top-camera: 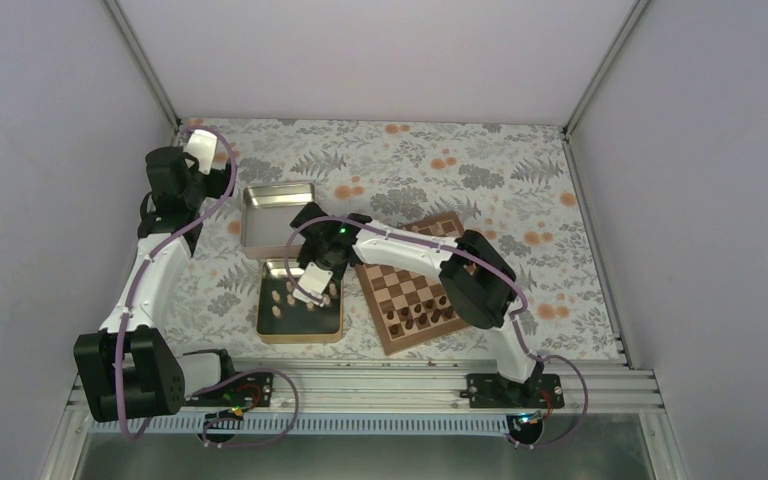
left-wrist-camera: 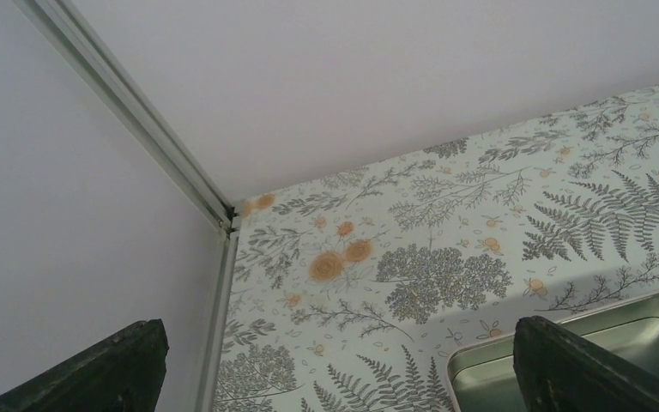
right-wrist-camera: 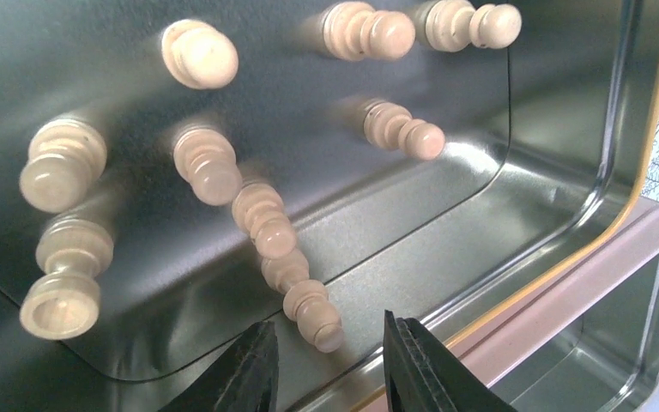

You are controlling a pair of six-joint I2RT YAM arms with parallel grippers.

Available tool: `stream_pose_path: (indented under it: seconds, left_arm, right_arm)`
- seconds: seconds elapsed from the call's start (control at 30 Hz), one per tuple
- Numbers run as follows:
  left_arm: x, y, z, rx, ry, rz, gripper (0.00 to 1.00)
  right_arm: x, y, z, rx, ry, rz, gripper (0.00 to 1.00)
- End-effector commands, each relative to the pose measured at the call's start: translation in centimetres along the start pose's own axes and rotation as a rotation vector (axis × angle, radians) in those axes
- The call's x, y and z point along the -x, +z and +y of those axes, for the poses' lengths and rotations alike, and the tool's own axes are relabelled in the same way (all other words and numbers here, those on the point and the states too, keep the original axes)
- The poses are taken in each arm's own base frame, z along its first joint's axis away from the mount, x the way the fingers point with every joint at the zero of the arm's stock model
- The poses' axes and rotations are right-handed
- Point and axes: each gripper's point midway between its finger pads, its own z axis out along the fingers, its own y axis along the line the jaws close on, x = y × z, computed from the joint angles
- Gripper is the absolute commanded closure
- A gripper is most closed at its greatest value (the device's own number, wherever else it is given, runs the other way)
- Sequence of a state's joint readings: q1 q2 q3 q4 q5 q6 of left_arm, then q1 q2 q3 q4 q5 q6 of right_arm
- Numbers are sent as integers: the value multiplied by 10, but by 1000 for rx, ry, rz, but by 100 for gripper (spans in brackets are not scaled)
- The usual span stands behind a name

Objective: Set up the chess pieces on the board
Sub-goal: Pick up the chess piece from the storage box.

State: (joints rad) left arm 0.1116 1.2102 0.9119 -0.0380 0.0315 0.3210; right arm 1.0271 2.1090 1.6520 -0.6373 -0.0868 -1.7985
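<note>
1. Chess pieces: pale wood, apparently standing on their bases on the floor of the dark-lined tin, left of centre in the top view. In my right wrist view most long axes run from bases at upper left to round heads at lower right. The one at top left shows nearly end-on.
2. Count: nine pale pieces in the wrist view.
3. Right hand: jaws apart, not clamped, straddling the head of the lowest piece at bottom centre. There is a gap on each side, and neither of the fingers touches it.
4. Board: just right of that tin, turned so its edges run slantwise to the frame. My right arm crosses its upper part.
5. Dark chessmen: on the board's lower rows, too small for me to count.
6. Tins: two. The silver tin lies just above the dark-lined one.
7. Left hand: spread wide, holding nothing, over the fern-print bench at the upper left corner of the top view.
</note>
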Motion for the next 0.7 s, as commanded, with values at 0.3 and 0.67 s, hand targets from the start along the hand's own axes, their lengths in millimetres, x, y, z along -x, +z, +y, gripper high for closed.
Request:
stream_pose_path:
  seconds: [0.3,0.67]
  left_arm:
    - [8,-7,3,1,-14,-41,0]
    - [8,-7,3,-7,-15,-43,0]
  right_arm:
    - [-10,7,-5,9,-45,30,67]
    - [-10,15,0,35,-36,29,68]
